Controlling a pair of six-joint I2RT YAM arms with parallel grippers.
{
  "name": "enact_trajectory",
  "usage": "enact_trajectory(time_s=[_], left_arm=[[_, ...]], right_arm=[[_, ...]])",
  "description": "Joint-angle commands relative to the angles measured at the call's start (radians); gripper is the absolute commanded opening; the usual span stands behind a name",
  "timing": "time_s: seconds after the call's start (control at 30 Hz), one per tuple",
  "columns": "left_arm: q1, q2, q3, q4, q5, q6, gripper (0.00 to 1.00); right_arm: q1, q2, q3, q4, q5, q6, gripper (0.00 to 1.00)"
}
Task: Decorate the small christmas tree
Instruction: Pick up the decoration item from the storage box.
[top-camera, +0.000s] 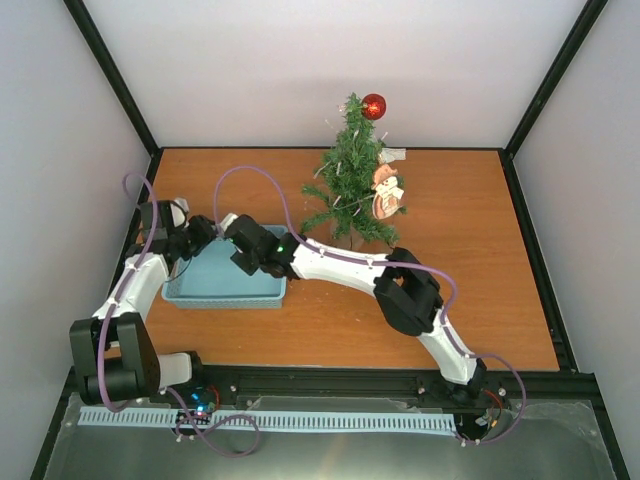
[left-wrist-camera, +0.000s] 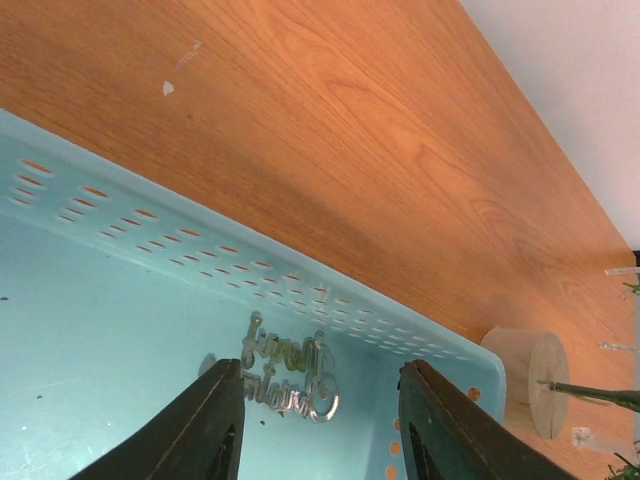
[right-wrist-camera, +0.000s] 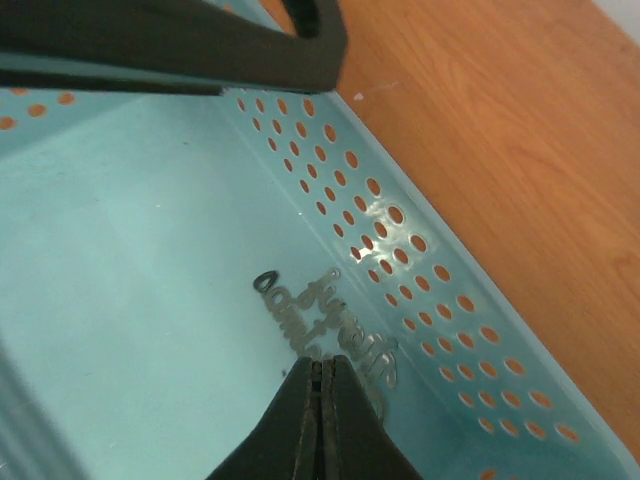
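Right jaws sit pressed together with no gap showing. Their tips are in the air, well above the silver script ornament, which lies flat on the floor of the blue tray. None of the lettering is pinched between them. Left jaws stand open over the same ornament, touching nothing (a spare hand, it seems).

The small christmas tree stands on the worktop just beyond the tray's far right corner. It has a red ball at its tip and a snowman figure on its right side.

The step in hand looks like lifting the lettering out. To do it well, open the jaws, go down and grip it, then raise slowly and check that the piece comes up with the tips, since a thin flat thing slips easily. If it does not lift, reopen and take it by an edge tilted against the perforated wall. A bare branch on the tree's left looks the best target.
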Motion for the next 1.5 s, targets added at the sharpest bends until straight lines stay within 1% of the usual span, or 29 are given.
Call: enact_trajectory(time_s=[0.0,0.2,0.27,0.33,0.5,0.6,0.77,0.93,1.13,1.27,1.47], left_arm=[[0.024,-0.028,-0.007,0.0,-0.024,-0.063,0.41],[0.046,-0.048,-0.043,0.036,0.057,-0.083,0.35],[0.045,-0.056,-0.076,0.074,0.111,-0.098,0.34],[0.045,-0.062,-0.104,0.123,0.132,-0.109,0.34],[0.045,-0.035,-0.124,0.109,0.096,-0.085,0.34],[0.045,-0.012,-0.127,0.098,0.083,-0.081,0.32],[0.046,0.007,-0.113,0.049,0.014,-0.065,0.33],[0.046,0.001,-0.114,0.041,0.017,-0.093,0.33],[0.048,-0.011,-0.126,0.023,-0.032,-0.116,0.34],[0.057,-0.002,-0.14,0.0,-0.083,-0.133,0.4],[0.066,-0.003,-0.157,0.009,-0.066,-0.145,0.4]], right_arm=[[-0.054,0.082,0.142,-0.128,-0.068,-0.034,0.03],[-0.09,0.138,0.193,-0.195,-0.141,-0.027,0.03],[-0.104,0.147,0.197,-0.206,-0.161,-0.029,0.03],[-0.112,0.154,0.195,-0.204,-0.181,-0.04,0.03],[-0.112,0.17,0.19,-0.188,-0.24,-0.065,0.03],[-0.112,0.191,0.19,-0.182,-0.247,-0.073,0.03],[-0.112,0.231,0.217,-0.179,-0.213,-0.086,0.03],[-0.108,0.274,0.258,-0.192,-0.171,-0.102,0.03],[-0.102,0.311,0.275,-0.204,-0.117,-0.117,0.03],[-0.1,0.34,0.298,-0.219,-0.129,-0.121,0.03],[-0.085,0.348,0.3,-0.221,-0.154,-0.14,0.03]])
